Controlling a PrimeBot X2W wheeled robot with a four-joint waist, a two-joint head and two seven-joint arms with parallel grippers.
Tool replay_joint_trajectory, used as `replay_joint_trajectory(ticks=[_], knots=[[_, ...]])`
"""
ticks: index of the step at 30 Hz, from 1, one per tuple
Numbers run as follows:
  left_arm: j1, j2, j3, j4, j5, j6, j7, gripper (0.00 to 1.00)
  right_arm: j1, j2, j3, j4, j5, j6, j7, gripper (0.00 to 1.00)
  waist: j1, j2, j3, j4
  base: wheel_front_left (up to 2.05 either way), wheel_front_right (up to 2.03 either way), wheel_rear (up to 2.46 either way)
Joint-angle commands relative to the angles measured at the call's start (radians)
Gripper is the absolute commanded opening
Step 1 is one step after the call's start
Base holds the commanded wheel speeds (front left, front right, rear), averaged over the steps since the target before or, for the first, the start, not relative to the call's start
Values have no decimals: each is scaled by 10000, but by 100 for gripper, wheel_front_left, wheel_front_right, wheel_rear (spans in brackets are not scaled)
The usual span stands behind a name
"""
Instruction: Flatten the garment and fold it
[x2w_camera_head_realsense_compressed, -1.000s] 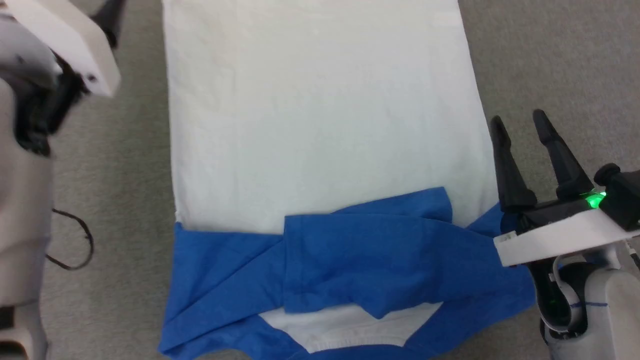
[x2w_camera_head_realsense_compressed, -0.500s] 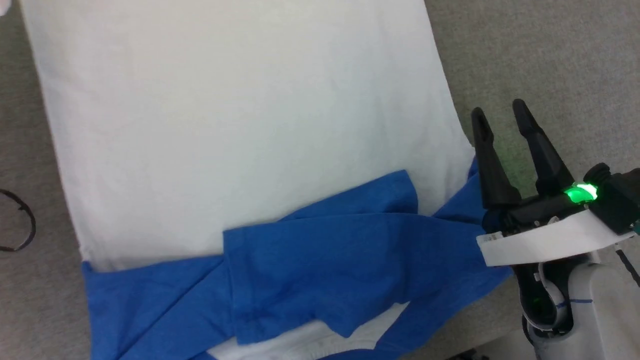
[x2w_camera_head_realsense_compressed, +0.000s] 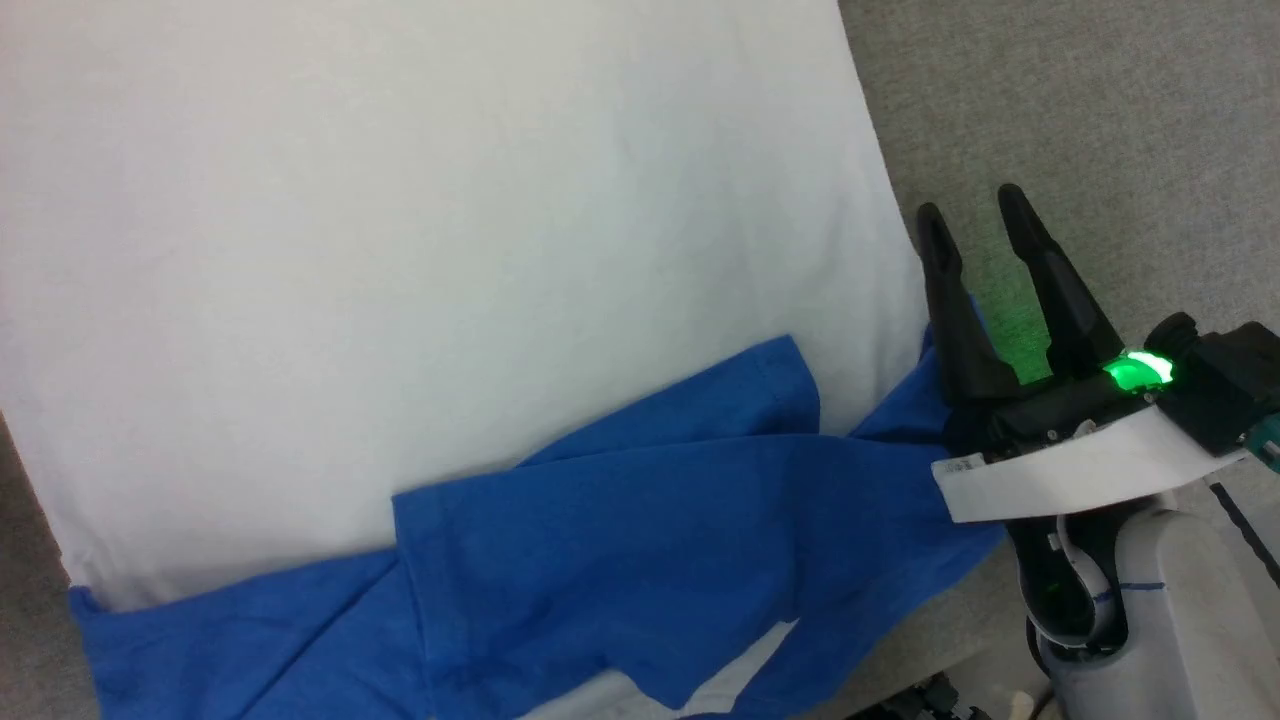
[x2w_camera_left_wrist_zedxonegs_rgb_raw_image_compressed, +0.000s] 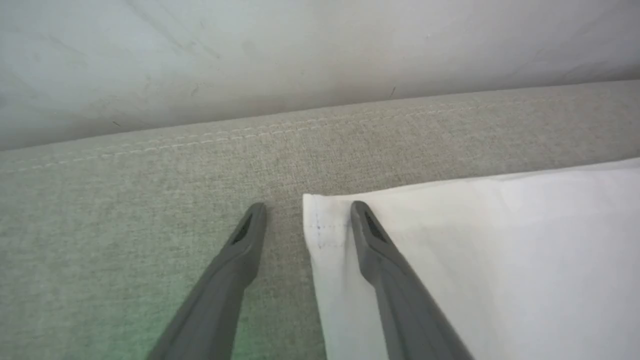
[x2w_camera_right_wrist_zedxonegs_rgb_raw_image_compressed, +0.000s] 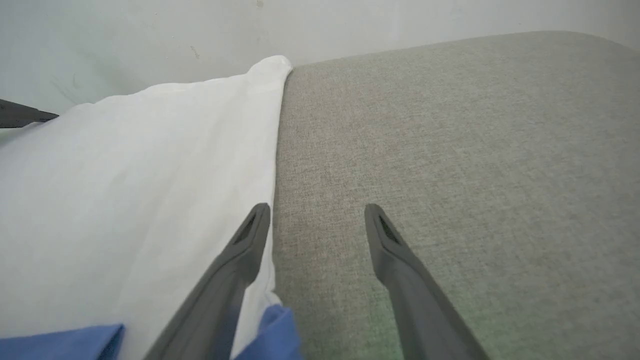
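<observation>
Right gripper (x2w_camera_head_realsense_compressed: 970, 205), head view: jaws apart, just beside garment's (x2w_camera_head_realsense_compressed: 450, 250) right edge; left gripper (x2w_camera_left_wrist_zedxonegs_rgb_raw_image_compressed: 307, 206), left wrist view: jaws apart astride garment's hem corner, seat corner deep before pinching; right wrist view: centre astride garment's edge before closing.
</observation>
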Motion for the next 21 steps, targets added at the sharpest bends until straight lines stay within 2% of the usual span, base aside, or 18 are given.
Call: replay_joint_trajectory(ticks=[1,7,13,16,20,21], knots=[[556,-131,-201,96,-99,-87,235,0,-183,22,-1,15,40,-9,-36,100,0,0,19,27,0,0,0],[627,-167,-322,-34,-88,-227,-118,0,-660,22,-40,-22,-311,-9,233,100,0,0,-44,205,0,0,0],[445,-452,-565,22,-57,-471,-838,0,-2912,22,-382,174,-914,-9,1320,100,0,0,-175,612,0,0,0],[271,-693,-701,99,-79,-589,-1216,0,-4639,22,-695,978,-780,-9,2196,100,0,0,-171,888,0,0,0],[-1,-1078,-896,265,-120,-712,-1680,0,-6940,22,-1123,2902,-570,-9,3423,100,0,0,-83,1353,0,0,0],[-1,-1078,-896,265,-120,-712,-1680,0,-6940,22,-1123,2902,-570,-9,3423,100,0,0,-83,1353,0,0,0]])
